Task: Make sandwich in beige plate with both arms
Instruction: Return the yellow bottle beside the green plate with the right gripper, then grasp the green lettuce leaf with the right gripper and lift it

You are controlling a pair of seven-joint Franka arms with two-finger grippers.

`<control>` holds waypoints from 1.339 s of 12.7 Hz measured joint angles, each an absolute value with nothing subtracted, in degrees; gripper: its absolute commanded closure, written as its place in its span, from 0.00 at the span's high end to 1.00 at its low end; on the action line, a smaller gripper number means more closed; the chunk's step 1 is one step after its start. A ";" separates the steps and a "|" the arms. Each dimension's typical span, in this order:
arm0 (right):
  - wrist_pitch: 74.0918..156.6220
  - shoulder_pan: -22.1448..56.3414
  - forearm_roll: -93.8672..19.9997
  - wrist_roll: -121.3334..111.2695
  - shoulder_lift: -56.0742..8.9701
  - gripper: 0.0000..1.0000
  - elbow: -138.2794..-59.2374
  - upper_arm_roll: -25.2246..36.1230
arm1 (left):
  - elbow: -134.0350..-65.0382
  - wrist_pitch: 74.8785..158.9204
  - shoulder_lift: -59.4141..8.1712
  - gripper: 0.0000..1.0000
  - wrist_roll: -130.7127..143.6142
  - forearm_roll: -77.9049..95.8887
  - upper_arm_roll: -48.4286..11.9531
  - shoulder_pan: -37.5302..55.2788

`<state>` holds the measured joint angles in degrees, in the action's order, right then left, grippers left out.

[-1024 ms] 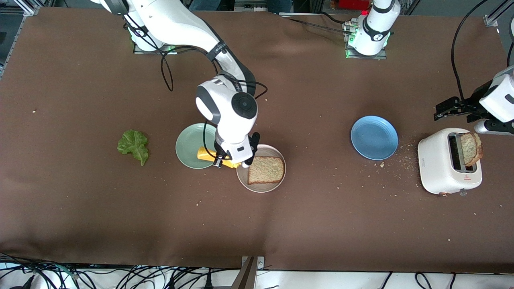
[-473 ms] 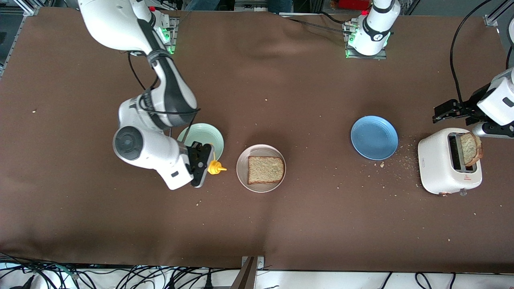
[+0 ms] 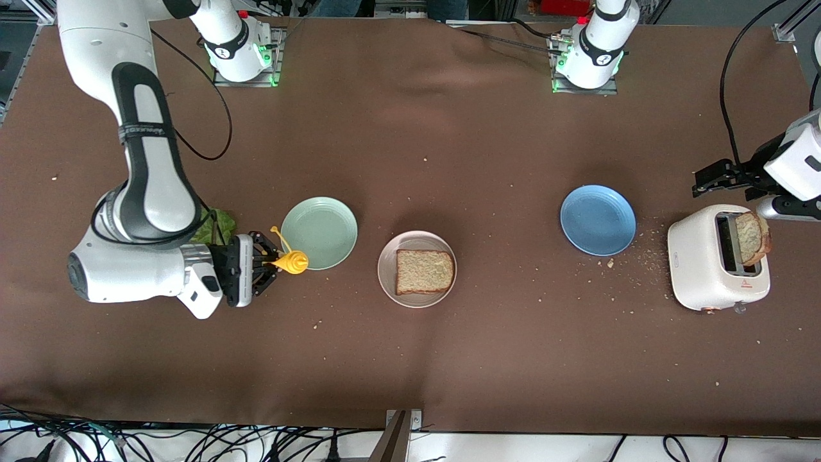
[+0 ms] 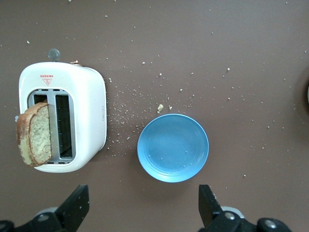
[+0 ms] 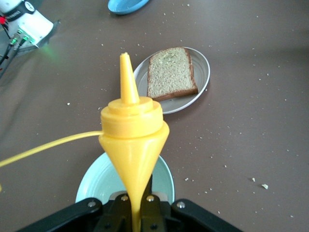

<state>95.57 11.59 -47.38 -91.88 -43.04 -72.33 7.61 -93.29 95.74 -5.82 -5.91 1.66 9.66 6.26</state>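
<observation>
**One slice waiting on the beige plate, mustard bottle in the right gripper**

The beige plate (image 3: 417,269) is sitting near the middle of the tabletop (image 3: 449,128), carrying a single square slice of brown bread (image 3: 425,271) lying flat. Just beside it, toward the right arm's end and slightly farther from the front camera, a mint-green plate (image 3: 319,232) is lying bare. A green lettuce leaf (image 3: 217,226) is peeking out from under the right arm, farther toward that end.

The right gripper (image 3: 266,264) is hovering beside the mint-green plate's rim, its jaws clamped on a yellow squeeze bottle (image 3: 292,261) whose nozzle is pointing toward the beige plate; a thin yellow strap is trailing from the cap.

Toward the left arm's end, a blue plate (image 3: 598,220) is sitting apart, with crumbs scattered between it and a white toaster (image 3: 715,266). A browned bread slice (image 3: 752,238) is sticking up out of one toaster slot. The left gripper (image 3: 712,176) is hanging above the tabletop close to the toaster, jaws spread wide and holding nothing.
</observation>
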 measured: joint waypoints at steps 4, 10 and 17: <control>89.06 1.88 -61.62 -115.43 -44.05 0.00 -85.71 7.65 | -93.18 95.74 -5.82 1.00 -5.91 1.66 9.70 6.11; 85.29 -2.53 -63.77 -133.80 -47.28 0.00 -91.52 7.51 | -93.18 95.73 -5.84 1.00 -5.91 1.66 9.70 6.10; 83.80 -3.48 -65.04 -139.47 -51.24 0.78 -91.59 7.32 | -93.18 95.73 -5.85 1.00 -5.91 1.66 9.69 6.12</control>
<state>83.80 -3.48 -65.04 -139.47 -51.24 -91.59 7.32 -93.18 95.73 -5.85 -5.91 1.66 9.69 6.12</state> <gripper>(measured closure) 0.907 0.000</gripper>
